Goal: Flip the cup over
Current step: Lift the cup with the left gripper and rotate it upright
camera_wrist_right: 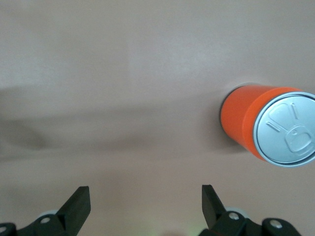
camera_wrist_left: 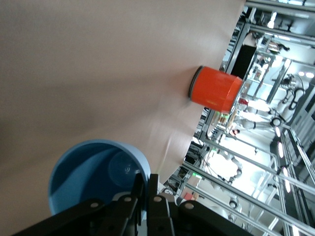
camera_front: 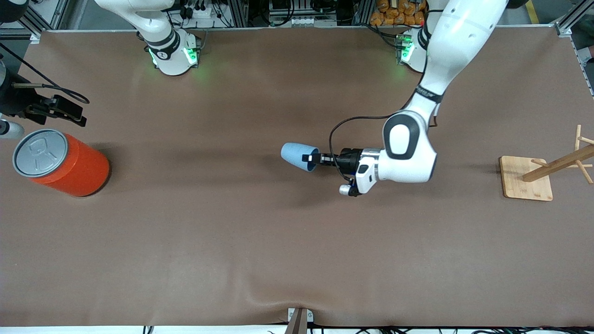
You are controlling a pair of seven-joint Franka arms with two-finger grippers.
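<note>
Over the middle of the brown table, the left gripper holds the cup up in the air, lying on its side. Its two black fingers are closed tight on the cup's rim, one finger inside the mouth and one outside, as the left wrist view shows, where the fingers pinch the edge of the cup and its darker blue inside faces the camera. From the gripper, the cup's closed base points away toward the right arm's end of the table, while its open mouth faces back at the gripper's wrist. The left arm reaches out and down from its base, with a black cable looping above its wrist. Well apart from the left gripper, at the right arm's end of the table, stands an orange can with a grey lid, upright on the table; it also shows in the left wrist view as an orange can straight ahead of the held cup. The right gripper waits above that end of the table, beside the can, its fingers spread wide with nothing between them. At the left arm's end of the table, well apart from the left gripper, a wooden rack stands on its square base.
</note>
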